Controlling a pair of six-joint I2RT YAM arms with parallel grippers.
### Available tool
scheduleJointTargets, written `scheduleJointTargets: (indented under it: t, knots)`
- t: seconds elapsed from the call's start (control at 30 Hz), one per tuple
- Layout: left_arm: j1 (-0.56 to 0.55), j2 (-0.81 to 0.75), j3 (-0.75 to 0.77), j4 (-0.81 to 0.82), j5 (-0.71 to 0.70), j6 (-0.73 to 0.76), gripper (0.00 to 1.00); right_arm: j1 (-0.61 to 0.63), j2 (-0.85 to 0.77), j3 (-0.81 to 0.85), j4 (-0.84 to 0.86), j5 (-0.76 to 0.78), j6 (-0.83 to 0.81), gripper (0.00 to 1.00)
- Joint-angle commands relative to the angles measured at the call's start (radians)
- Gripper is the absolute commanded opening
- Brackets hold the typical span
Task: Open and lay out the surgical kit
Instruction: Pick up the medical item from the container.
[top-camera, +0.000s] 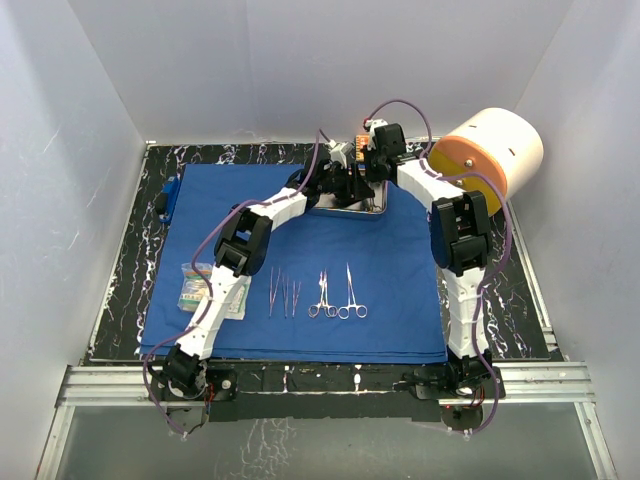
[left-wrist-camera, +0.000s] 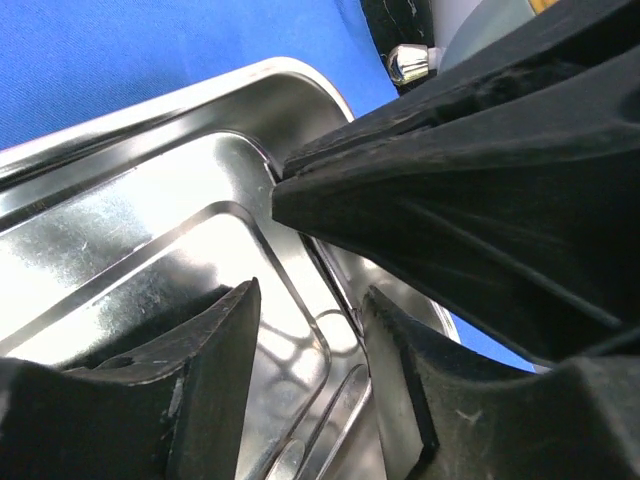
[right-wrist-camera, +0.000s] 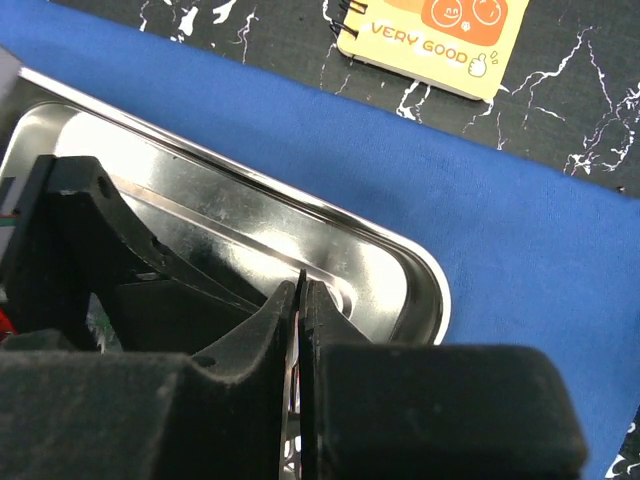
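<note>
The steel tray (top-camera: 350, 211) sits at the far middle of the spread blue cloth (top-camera: 400, 290), with both claws down inside it; forceps (top-camera: 283, 292), clamps (top-camera: 338, 300) and two packets (top-camera: 195, 288) lie on the cloth nearer the arm bases. The left claw (left-wrist-camera: 312, 300) stands part open over the tray floor, a slender steel piece (left-wrist-camera: 335, 420) lying between its fingers; the right claw (right-wrist-camera: 301, 285) is closed, tips together. To do this step well, the left should centre on that piece, close squarely and lift without dragging the tray or striking the right claw crowding it. Whether the right pinches anything thin cannot be told; from above, the arms hide the tray's contents.
</note>
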Motion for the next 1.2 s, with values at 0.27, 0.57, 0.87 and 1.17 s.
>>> scheduleJointTargets:
  t: [0.27, 0.57, 0.87, 1.17]
  knots:
    - [-0.012, 0.035, 0.059, 0.081, 0.023, -0.081, 0.30, -0.001, -0.098, -0.024, 0.022, 0.000, 0.008, 0.00]
    - [-0.010, 0.024, 0.054, 0.085, 0.034, -0.067, 0.05, -0.002, -0.088, -0.005, 0.009, -0.013, 0.000, 0.00]
    - [0.009, -0.032, 0.060, 0.090, 0.056, -0.028, 0.00, -0.033, -0.136, 0.105, -0.054, -0.091, -0.007, 0.24]
    - [0.037, -0.097, 0.058, 0.089, 0.080, -0.020, 0.00, -0.067, -0.272, 0.166, -0.084, -0.256, -0.005, 0.45]
